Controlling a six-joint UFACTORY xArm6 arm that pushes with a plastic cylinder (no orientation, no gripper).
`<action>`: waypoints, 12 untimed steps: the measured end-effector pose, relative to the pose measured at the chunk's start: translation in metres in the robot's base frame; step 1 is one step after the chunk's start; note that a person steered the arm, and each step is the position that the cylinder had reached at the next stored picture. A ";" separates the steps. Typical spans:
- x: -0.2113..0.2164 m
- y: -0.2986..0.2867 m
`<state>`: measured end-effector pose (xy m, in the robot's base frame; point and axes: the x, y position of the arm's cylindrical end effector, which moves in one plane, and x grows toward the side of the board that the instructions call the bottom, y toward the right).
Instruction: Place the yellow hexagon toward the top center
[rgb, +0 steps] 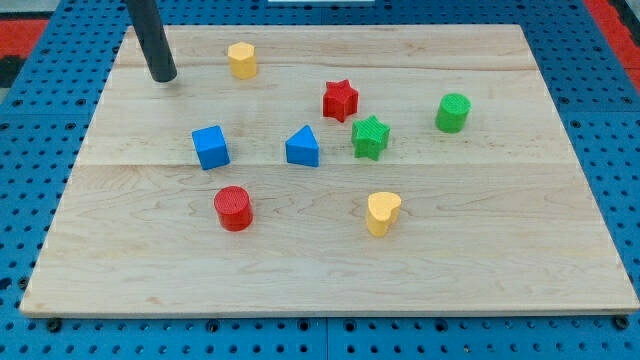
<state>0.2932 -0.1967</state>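
The yellow hexagon (241, 60) stands near the view's top, left of centre, on the wooden board (330, 270). My tip (163, 76) rests on the board to the left of the hexagon, a block's width or two away, not touching it. The rod rises from the tip toward the view's top left.
A red star (340, 100), green star (370, 137) and green cylinder (452, 113) lie right of centre. A blue cube (210, 147) and blue triangle (302, 147) sit mid-board. A red cylinder (233, 208) and yellow heart (382, 213) lie lower.
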 end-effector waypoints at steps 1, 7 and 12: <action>-0.002 0.093; -0.075 0.108; 0.021 0.281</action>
